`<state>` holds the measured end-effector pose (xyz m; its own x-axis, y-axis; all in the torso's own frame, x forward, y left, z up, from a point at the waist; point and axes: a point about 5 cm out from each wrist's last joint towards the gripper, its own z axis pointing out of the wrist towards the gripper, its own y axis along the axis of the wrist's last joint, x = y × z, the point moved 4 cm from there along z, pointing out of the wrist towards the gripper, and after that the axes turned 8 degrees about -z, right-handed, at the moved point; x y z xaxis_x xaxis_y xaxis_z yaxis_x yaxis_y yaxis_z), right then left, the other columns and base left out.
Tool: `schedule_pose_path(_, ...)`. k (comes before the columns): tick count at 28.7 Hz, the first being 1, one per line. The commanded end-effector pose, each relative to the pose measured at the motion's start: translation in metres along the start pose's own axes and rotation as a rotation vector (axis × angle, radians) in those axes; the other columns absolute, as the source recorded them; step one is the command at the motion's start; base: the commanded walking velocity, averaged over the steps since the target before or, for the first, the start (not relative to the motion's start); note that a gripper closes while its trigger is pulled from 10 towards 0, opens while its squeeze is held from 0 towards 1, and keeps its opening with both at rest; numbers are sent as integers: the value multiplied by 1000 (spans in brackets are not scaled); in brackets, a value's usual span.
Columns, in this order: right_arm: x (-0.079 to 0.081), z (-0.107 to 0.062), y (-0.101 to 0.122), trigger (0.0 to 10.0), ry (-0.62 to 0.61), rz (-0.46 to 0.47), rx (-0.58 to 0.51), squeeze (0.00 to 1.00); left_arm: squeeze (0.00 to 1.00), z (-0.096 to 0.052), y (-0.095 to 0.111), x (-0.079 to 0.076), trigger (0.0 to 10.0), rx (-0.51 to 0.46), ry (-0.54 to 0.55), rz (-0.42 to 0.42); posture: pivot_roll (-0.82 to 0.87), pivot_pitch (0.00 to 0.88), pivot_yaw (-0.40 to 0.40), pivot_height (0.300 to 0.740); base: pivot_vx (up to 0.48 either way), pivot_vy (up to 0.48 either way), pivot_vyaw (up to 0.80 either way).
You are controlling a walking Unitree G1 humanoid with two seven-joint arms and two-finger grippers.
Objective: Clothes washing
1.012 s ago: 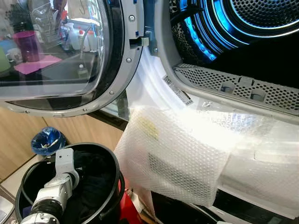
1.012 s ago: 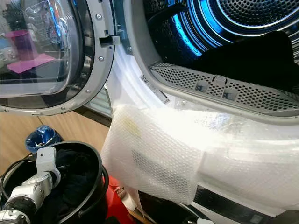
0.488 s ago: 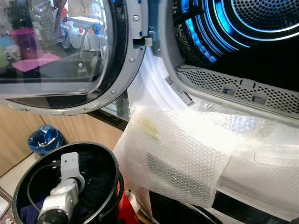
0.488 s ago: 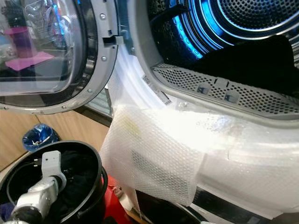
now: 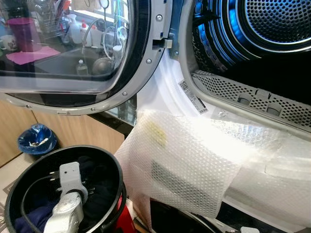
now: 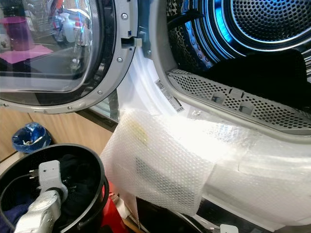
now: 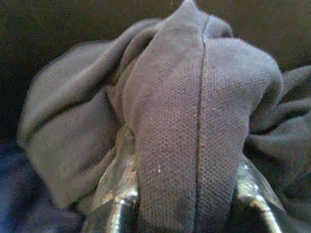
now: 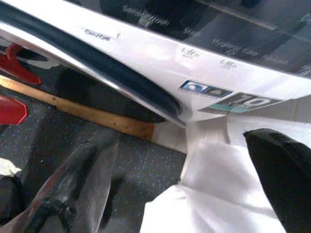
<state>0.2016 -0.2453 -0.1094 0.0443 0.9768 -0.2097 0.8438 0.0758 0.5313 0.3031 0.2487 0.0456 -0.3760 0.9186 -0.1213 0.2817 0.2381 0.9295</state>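
Observation:
A black bucket [image 5: 116,167] of dark clothes [image 5: 99,191] stands at the lower left, before the open washing machine. My left arm [image 5: 68,213] reaches down into it. In the left wrist view my left gripper [image 7: 187,199] is shut on a fold of dark grey knit garment [image 7: 194,121], which bulges up between the fingers [image 7: 116,204]. The lit blue drum [image 5: 272,29] holds a dark pile of laundry [image 6: 272,73]. My right gripper [image 8: 180,179] hangs open low by the machine's white front panel [image 8: 160,53], nothing between its fingers.
The round glass door [image 5: 73,48] swings out to the left above the bucket. Bubble wrap [image 5: 184,155] drapes over the machine's front below the opening. A blue-lined bin [image 5: 35,140] sits by the wooden cabinet. Something red [image 6: 112,213] lies beside the bucket.
The camera has shifted a little. My left arm has moved slightly sideways in the bucket, and a blue cloth now shows at its lower left.

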Motion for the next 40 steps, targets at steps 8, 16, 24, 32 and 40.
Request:
schedule_pose_path(8, 31, 0, 2, 10000, 69, 48, -2, 0, 0, -36, 61, -2, 0, -159, -71, 246, 54, 0, -5, 740, 0, 0, 0)
schedule_pose_path(16, 41, -3, -18, 10000, 74, 93, 43, 0, 0, -109, 126, -124, 0, -418, -829, 355, 78, 0, 34, 740, 0, 0, 0)
schedule_pose_path(24, 45, -2, -9, 10000, 66, 127, 27, 0, 0, -157, 96, -168, 0, -87, -1389, 272, 60, 0, 62, 740, 0, 0, 0)
schedule_pose_path(32, 47, -2, -6, 10000, 73, 98, 21, 0, 0, -193, 52, -201, 0, 203, -1817, 404, 53, 0, 71, 740, 0, 0, 0)
schedule_pose_path(40, 46, -3, -12, 10000, 75, 59, 30, 0, 0, -201, 28, -196, 0, 317, -1876, 450, 29, 0, 69, 740, 0, 0, 0)
